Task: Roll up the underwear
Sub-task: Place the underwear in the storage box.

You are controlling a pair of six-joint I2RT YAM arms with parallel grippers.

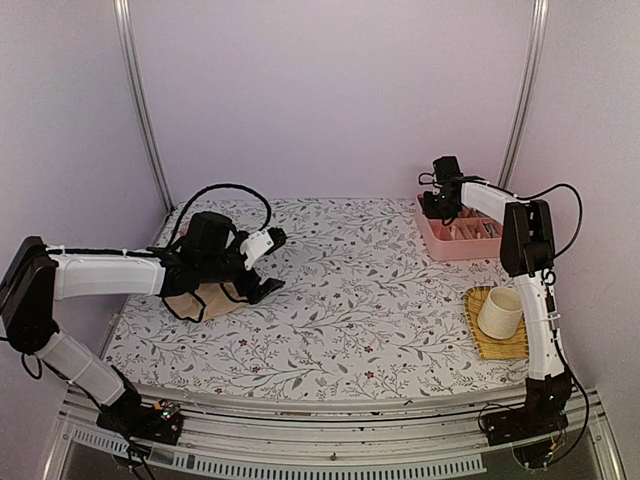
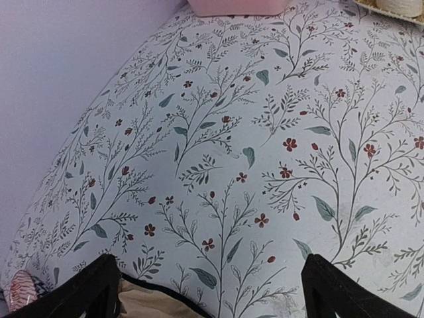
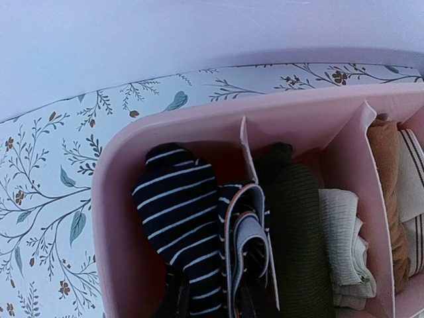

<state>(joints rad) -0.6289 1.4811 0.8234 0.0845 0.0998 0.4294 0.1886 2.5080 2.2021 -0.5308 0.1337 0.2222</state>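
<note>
Your left gripper [image 1: 265,266] hangs low over the left side of the floral-print table [image 1: 350,340]. Its jaws are released and spread wide, with nothing between them. The beige underwear [image 1: 205,302], edged in black, lies on the table under that arm's wrist, and only a corner of it shows between the fingers in the left wrist view.

Your right arm reaches to the far right corner, where the right gripper [image 1: 440,205] dips into a pink divided box [image 1: 462,248]. The navy striped underwear [image 3: 173,215] sits rolled in the end compartment, beside the divider. The dark fingertips [image 3: 177,301] are barely visible at the bottom edge of the right wrist view, and they look narrowly clenched on that roll. The neighbouring compartments hold other rolled cloths (dark green, cream, tan).

A pale cup [image 1: 500,312] stands on a woven mat [image 1: 496,345] near the right edge, apart from the box.
</note>
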